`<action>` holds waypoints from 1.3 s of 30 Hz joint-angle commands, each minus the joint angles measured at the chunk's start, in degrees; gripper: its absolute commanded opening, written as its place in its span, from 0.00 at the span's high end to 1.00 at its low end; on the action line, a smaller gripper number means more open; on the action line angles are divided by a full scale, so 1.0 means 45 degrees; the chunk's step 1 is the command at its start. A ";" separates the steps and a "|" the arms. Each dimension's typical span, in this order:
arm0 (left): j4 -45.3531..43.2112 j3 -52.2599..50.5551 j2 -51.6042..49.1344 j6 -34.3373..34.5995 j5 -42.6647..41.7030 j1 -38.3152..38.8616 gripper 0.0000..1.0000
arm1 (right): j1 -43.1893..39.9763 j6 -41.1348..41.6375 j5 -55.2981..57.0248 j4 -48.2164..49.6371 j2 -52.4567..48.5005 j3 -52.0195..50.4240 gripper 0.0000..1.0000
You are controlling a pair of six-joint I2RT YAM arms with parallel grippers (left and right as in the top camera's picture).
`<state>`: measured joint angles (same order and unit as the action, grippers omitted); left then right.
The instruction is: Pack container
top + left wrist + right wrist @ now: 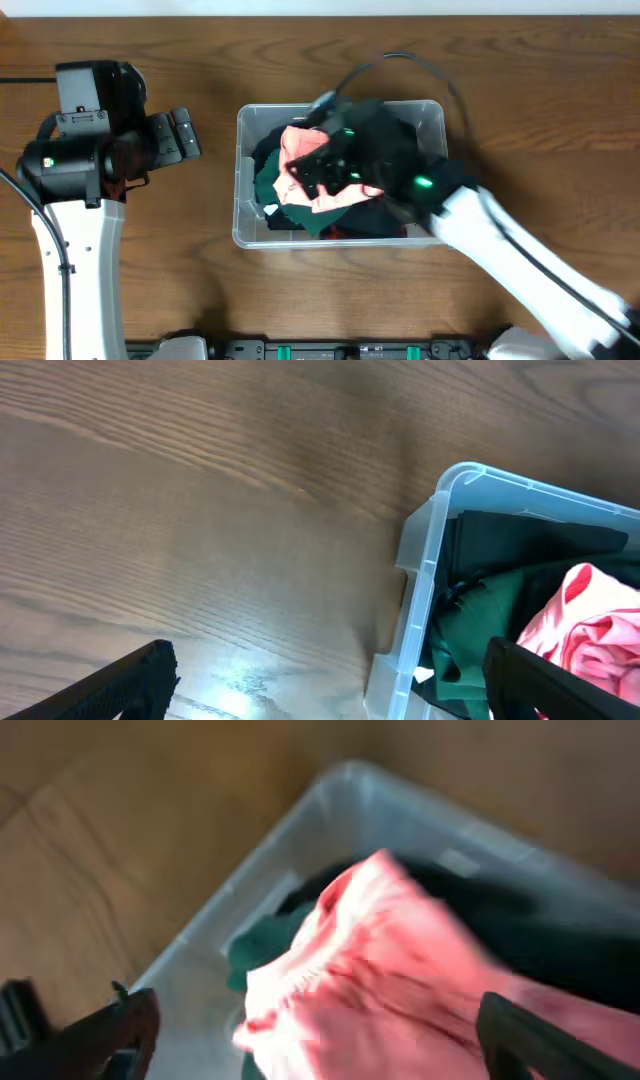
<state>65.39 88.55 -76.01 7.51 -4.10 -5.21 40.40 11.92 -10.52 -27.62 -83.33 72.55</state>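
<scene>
Overhead.
A: Where is the container (243, 200)?
B: Mid-table (200, 290), long side running across the view.

A: Contents?
B: A heap of garments. Pink cloth (300, 150) is on top toward the left. Green cloth (268, 185) lies under it against the left wall. Black cloth (400, 135) fills the right half. The heap reaches about rim level, and the right arm (520, 260) hides part of it.

A: Anything outside?
B: No garment shows on the table in this view.

A: Grippers?
B: The right gripper (315, 1020) hangs over the container, above the pink cloth. In the right wrist view its jaws are wide apart. The pink cloth lies below and between them, not pinched as far as the blurred frame shows. The left gripper (330, 660) sits beside the container's left end, not touching it. In the left wrist view its jaws are also wide apart, with table and a container corner holding garments in view.

A: Progress?
B: Judged late stage. Loading looks done, since every garment seen is inside. What is probably left is to press or tuck the pink cloth down so the heap sits below the rim, then lift the right arm clear. No lid is in view, so I cannot say whether closing is part of the job.
</scene>
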 commanded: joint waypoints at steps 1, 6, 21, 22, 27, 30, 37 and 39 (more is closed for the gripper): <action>-0.0015 0.0155 -0.0005 0.0058 0.0063 -0.0053 0.02 | -0.0185 -0.0865 0.2239 -0.0631 0.2040 -0.0005 0.01; -0.0015 0.0155 -0.0005 0.0058 0.0063 -0.0053 0.02 | -0.0194 -0.0971 0.2778 -0.1404 0.3978 -0.0005 0.01; -0.0015 0.0155 -0.0005 0.0058 0.0063 -0.0053 0.02 | -0.1486 -0.2045 0.7339 -0.3288 0.8160 -0.0010 0.01; -0.0015 0.0155 -0.0005 0.0058 0.0063 -0.0053 0.02 | -0.1632 -0.2035 0.7334 -0.3667 0.8354 -0.0015 0.01; -0.0015 0.0155 -0.0005 0.0058 0.0063 -0.0053 0.02 | -0.2516 -0.1695 0.7329 -0.4974 0.9063 -0.0291 0.01; -0.0015 0.0155 -0.0005 0.0058 0.0063 -0.0053 0.02 | -0.3453 -0.1710 0.6946 -0.4867 0.9379 -0.0894 0.01; -0.0015 0.0160 -0.0005 0.0058 0.0058 -0.0053 0.02 | -0.6810 -0.1710 0.3691 -0.2642 1.0953 -0.4532 0.01; -0.0015 0.0155 -0.0005 0.0058 0.0063 -0.0053 0.02 | -0.7548 -0.1705 0.2837 -0.1681 1.1623 -0.5867 0.01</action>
<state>65.34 88.55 -76.01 7.51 -4.10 -5.21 10.33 4.47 10.83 -37.78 -34.39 52.03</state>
